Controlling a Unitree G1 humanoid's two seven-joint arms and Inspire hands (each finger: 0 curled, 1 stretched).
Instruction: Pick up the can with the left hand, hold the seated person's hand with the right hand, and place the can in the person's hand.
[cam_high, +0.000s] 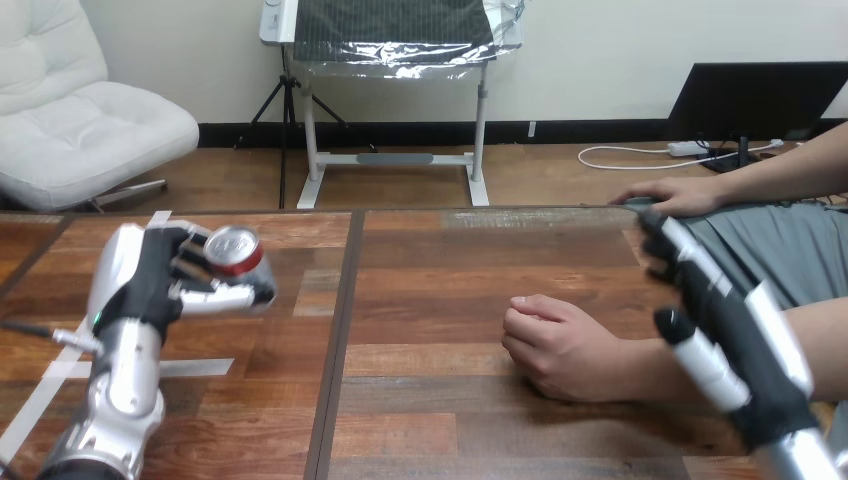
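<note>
A red can (237, 252) with a silver top sits in my left hand (165, 275) at the left of the table, lifted above the wood, with fingers and thumb curled round it. The person's hand (560, 345) rests on the table near the middle right, loosely closed, knuckles up. My right hand (725, 330) hovers at the right above the person's forearm, fingers straight and pointing away from me, apart from the closed hand. Contact between my right hand and the forearm cannot be told.
The person's other hand (675, 195) rests at the table's far right edge. Strips of white tape (60, 370) lie on the wood at the lower left. A dark seam (340, 340) runs down the table between its two halves.
</note>
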